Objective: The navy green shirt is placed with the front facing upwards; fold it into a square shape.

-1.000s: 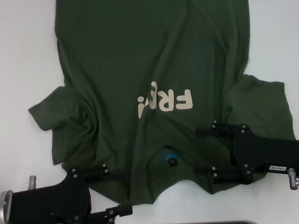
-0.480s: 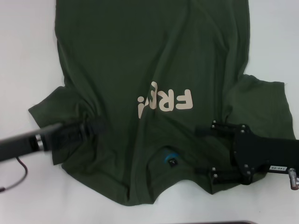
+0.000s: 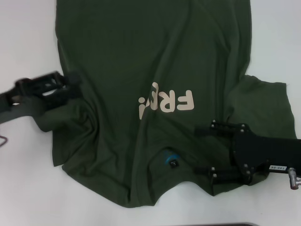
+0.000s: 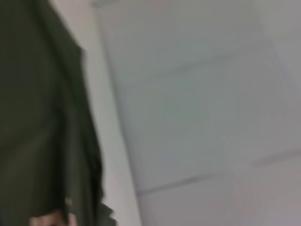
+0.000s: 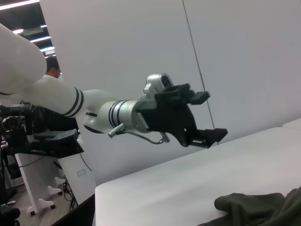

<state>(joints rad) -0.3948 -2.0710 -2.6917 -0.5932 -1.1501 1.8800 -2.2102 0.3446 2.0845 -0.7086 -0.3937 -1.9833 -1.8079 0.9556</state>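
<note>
Cream block letters on the navy green shirt [image 3: 155, 80] show "FR", the rest creased away. The right gripper's [image 3: 209, 151] white sticker is too small to read.

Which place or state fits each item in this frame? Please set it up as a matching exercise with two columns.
Things:
1. left gripper
2. right gripper
3. navy green shirt
4. cream lettering

Places or states:
A. printed on the chest
B. open, over the shirt's left sleeve
C. spread on the white table
D. open, over the right shoulder beside the collar

Pairs: 1-B, 2-D, 3-C, 4-A
</note>
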